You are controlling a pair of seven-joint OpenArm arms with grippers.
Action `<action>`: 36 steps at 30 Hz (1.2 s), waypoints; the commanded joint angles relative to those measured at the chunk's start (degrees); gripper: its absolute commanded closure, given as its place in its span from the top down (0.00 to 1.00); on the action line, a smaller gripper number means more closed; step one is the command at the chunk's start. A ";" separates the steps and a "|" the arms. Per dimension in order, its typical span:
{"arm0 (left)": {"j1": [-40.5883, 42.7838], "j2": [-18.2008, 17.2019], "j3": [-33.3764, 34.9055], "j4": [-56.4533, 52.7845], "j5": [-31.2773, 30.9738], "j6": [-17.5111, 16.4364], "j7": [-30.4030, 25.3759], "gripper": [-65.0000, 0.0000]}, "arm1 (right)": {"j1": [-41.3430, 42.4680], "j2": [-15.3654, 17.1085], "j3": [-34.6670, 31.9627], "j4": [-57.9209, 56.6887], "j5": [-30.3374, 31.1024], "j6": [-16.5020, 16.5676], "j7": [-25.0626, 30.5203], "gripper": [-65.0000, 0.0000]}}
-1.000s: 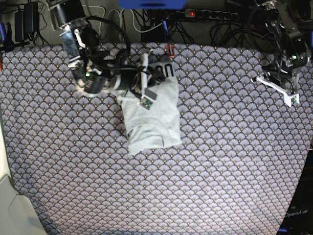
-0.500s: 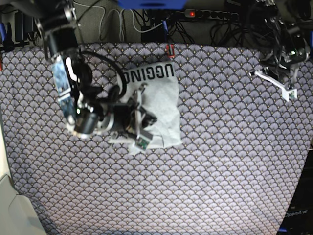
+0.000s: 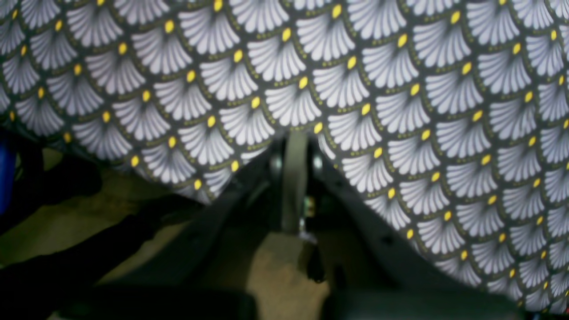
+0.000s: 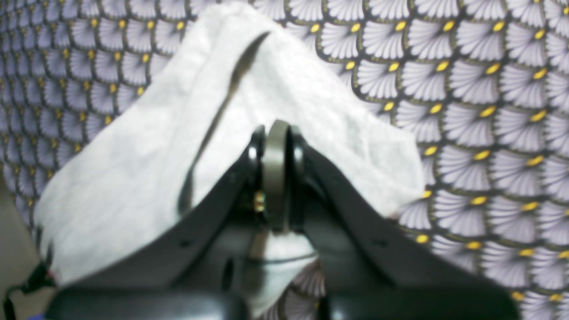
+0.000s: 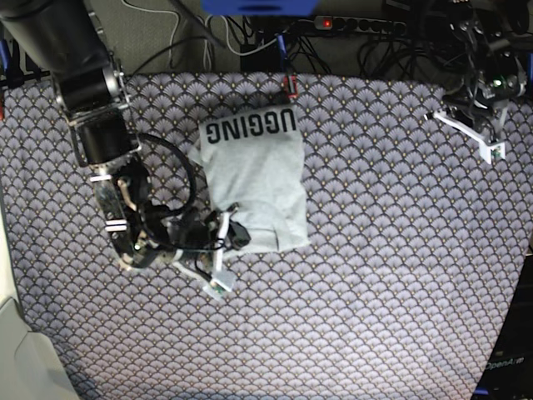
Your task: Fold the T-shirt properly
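Note:
The light grey T-shirt (image 5: 258,179) lies folded into a rectangle mid-table, with the black lettering "UGGING" (image 5: 250,128) along its far edge. My right gripper (image 5: 233,232) is shut at the shirt's near left corner. In the right wrist view its closed fingertips (image 4: 275,133) sit over the grey T-shirt (image 4: 133,151), which shows a dark fold crease; no cloth is visibly pinched. My left gripper (image 5: 468,117) hovers at the far right of the table, away from the shirt. In the left wrist view the left gripper (image 3: 295,144) is shut and holds nothing.
The purple fan-patterned tablecloth (image 5: 375,275) covers the whole table. Cables and a power strip (image 5: 358,25) run behind the far edge. The left wrist view shows the cloth's edge with floor (image 3: 89,222) beyond it.
My right arm swept from the shirt's far edge down its left side to the near left corner, uncovering the lettering. The left arm barely moved.

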 commanded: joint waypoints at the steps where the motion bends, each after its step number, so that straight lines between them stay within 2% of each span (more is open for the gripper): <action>1: -0.24 -0.68 -0.33 1.08 -0.25 -0.18 -0.88 0.00 | 1.84 0.02 0.08 -0.33 0.86 0.36 2.43 0.00; 6: -0.24 -0.68 -0.33 1.08 -0.25 -0.18 -0.62 0.00 | 1.84 0.02 -0.01 -5.16 0.77 0.36 7.26 0.00; 11: -0.24 -0.76 -0.33 1.17 0.02 -0.18 -0.44 0.00 | 2.28 0.11 -0.01 -4.81 0.77 0.36 7.35 0.00; 14: -0.24 -2.00 -0.33 1.96 -0.25 -0.18 -0.44 0.00 | 2.28 0.55 0.08 0.99 0.86 0.36 2.25 0.00; 18: -0.06 -2.35 -0.33 7.67 -0.25 -0.18 -0.26 0.00 | -0.09 2.13 0.60 16.02 1.03 0.36 -7.16 0.00; 22: 1.96 -3.49 -0.33 11.54 -0.25 -0.18 -0.26 0.00 | -8.70 3.36 7.46 33.78 0.68 0.36 -15.86 0.00; 25: 3.54 -4.46 -0.24 11.63 -0.33 -0.27 -0.26 0.00 | -17.67 4.42 13.44 46.70 0.68 0.36 -18.94 0.00; 27: 5.65 -4.54 -0.15 11.98 -0.33 -0.27 -0.79 0.00 | -24.79 6.53 16.95 54.70 0.77 0.36 -19.64 0.00; 30: 7.94 -4.54 0.11 11.98 -0.33 -0.35 -0.88 0.00 | -33.14 8.81 21.79 57.34 0.86 0.36 -19.73 0.00; 32: 9.43 -4.63 0.20 11.89 -0.33 -3.08 -0.88 0.00 | -38.42 9.87 25.57 57.08 0.77 0.36 -19.11 0.00; 35: 10.84 -5.07 0.20 11.72 0.02 -12.13 -0.88 0.00 | -45.80 10.22 31.90 57.08 0.77 0.36 -15.77 0.00; 36: 11.10 -5.07 0.20 11.63 0.28 -13.98 -0.88 0.00 | -48.35 10.22 33.57 57.08 0.77 0.36 -14.36 0.00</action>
